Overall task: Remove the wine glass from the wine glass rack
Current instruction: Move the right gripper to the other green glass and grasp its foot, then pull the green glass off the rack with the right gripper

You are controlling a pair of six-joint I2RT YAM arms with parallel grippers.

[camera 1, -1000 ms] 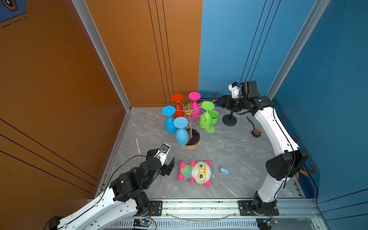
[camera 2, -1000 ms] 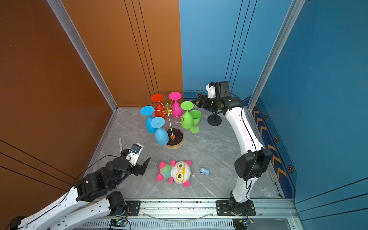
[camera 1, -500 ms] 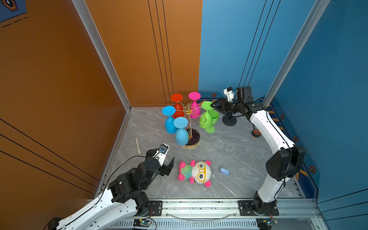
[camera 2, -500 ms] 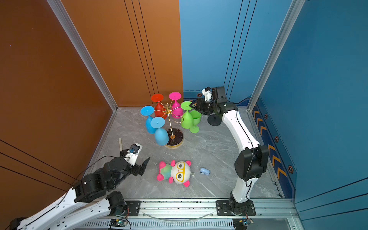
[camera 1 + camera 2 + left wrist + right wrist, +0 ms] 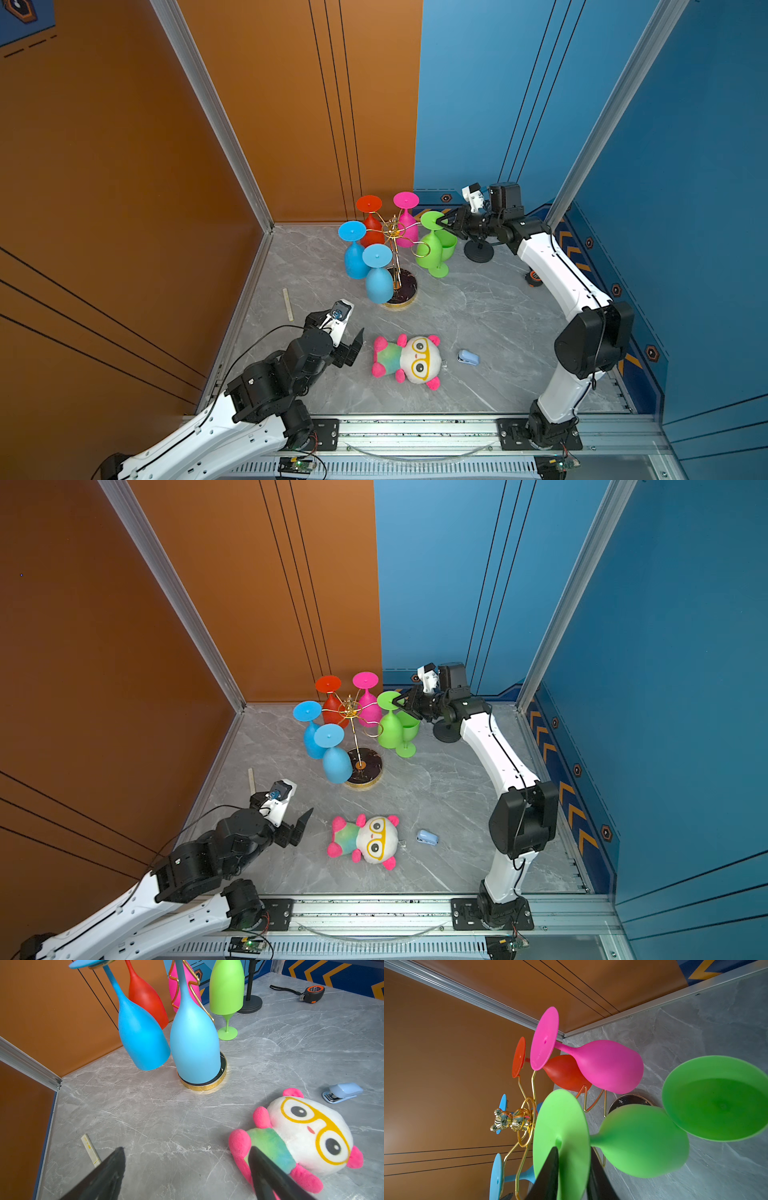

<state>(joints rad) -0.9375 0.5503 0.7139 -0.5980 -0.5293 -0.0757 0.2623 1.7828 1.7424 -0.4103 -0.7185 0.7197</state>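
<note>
The gold wire wine glass rack [image 5: 395, 253] stands on its round black base [image 5: 368, 766] at the back of the table. Two blue, one red [image 5: 371, 230], one pink [image 5: 608, 1066] and one green wine glass [image 5: 429, 249] hang from it upside down. My right gripper [image 5: 443, 224] [image 5: 573, 1149] is at the green glass's foot disc [image 5: 560, 1126]. One finger lies on each face of the disc, closing on it. My left gripper [image 5: 352, 345] [image 5: 186, 1149] hovers open and empty over the table near the front left.
A second green glass [image 5: 448, 246] stands upright right beside the hanging one. A small black stand [image 5: 478, 252] is under my right arm. A plush panda [image 5: 411, 362], a blue stapler [image 5: 468, 357], a tape measure [image 5: 313, 993] and a ruler strip [image 5: 287, 304] lie on the table.
My right gripper has moved left from above the black stand to the green glass's foot, and its jaws are closing on the disc. The left arm has stayed still.
</note>
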